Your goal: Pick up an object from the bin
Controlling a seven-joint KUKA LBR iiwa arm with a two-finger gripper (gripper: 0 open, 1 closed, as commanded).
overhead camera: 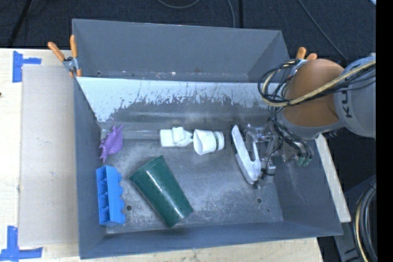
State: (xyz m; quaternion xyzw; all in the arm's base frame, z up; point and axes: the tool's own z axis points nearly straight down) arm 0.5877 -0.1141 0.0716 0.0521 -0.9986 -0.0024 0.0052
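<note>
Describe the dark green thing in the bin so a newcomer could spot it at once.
Start at the grey metal bin and look at its front-left floor, next to the blue ridged block by the left wall. The dark green cup lies there on its side, slanted. It is the only dark thing; the white pieces and purple toy lie farther back.

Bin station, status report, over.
Gripper down at right end of bin, beside a white elongated piece; hold not confirmed. White capped bottle lies just left of it. Green cup, blue block, purple toy farther left, out of the way.
</note>
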